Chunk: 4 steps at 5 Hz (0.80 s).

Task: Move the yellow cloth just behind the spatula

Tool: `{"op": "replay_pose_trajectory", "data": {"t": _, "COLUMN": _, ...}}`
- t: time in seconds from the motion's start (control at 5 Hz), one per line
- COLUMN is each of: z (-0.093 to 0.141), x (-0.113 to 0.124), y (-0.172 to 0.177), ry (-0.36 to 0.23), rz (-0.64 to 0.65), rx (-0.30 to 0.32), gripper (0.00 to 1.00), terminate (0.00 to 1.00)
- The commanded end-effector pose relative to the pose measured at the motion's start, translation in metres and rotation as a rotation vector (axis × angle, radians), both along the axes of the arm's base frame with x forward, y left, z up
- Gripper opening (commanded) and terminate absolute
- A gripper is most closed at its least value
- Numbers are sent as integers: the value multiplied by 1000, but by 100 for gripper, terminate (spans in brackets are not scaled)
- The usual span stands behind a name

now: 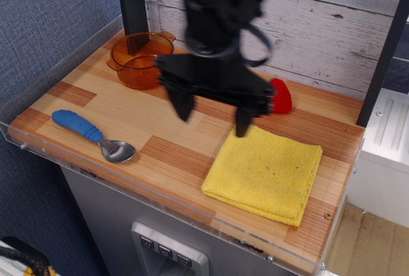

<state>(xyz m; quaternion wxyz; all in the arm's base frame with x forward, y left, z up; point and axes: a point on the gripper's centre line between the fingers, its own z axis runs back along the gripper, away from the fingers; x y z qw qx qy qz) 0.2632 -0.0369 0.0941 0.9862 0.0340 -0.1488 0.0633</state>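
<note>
Orange pot [140, 60] sits empty, well apart from spatula [92, 136]

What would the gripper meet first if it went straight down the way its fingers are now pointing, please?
Most likely the back-left edge of the yellow cloth: the open gripper points down, its right finger at that edge, its left over the bare table. Its height is unclear from this single view.

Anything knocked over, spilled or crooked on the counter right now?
Nothing stands out. The yellow cloth lies flat and folded, the spatula rests near the front edge, the orange pot stands upright and looks empty, and the strawberry sits behind the open gripper, partly hidden.
</note>
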Motion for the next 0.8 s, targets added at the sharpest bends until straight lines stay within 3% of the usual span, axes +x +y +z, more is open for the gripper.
{"op": "replay_pose_trajectory", "data": {"t": 0.0, "z": -12, "x": 21, "y": -24, "ry": 33, "rz": 3, "rx": -20, "gripper": 100, "terminate": 0}}
{"op": "replay_pose_trajectory", "data": {"t": 0.2, "z": -30, "x": 20, "y": -31, "ry": 81, "rz": 1, "rx": -19, "gripper": 100, "terminate": 0}}
{"op": "replay_pose_trajectory", "data": {"t": 0.6, "z": -53, "x": 23, "y": -36, "ry": 42, "rz": 37, "rx": 42, "gripper": 100, "terminate": 0}}
